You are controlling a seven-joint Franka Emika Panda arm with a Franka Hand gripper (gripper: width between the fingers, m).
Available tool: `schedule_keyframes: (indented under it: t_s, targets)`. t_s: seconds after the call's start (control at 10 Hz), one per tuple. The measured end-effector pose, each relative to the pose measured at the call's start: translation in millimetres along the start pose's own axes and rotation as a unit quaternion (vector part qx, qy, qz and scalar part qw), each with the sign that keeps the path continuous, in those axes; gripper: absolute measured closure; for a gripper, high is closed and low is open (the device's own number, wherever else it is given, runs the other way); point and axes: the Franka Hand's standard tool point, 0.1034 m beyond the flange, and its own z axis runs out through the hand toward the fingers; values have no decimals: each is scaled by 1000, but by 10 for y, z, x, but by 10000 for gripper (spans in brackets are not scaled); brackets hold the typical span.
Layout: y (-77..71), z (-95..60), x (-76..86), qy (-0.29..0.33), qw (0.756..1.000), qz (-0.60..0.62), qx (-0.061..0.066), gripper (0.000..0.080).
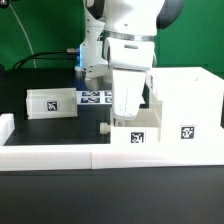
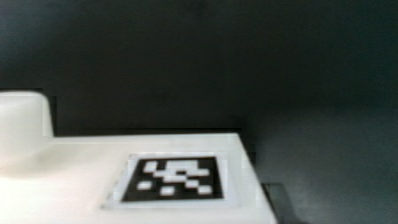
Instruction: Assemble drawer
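Observation:
The tall open-fronted box housing stands at the exterior view's right. One small white tray with a tag and a knob sticks out of its left side, by the front rail. My gripper is low over this tray, its fingertips hidden by the hand and the tray. The wrist view shows a white tagged face of the tray close up, with the rounded knob beside it. The second tray lies apart at the exterior view's left.
The marker board lies flat behind, between the left tray and the arm. A long low white rail edges the table's front, and another rail edges the left. Cables run at the back.

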Motion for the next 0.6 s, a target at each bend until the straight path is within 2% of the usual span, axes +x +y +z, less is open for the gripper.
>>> schedule_keyframes:
  t_s: [0.6]
  targets:
    - [6, 5, 37, -2, 999, -38, -1, 757]
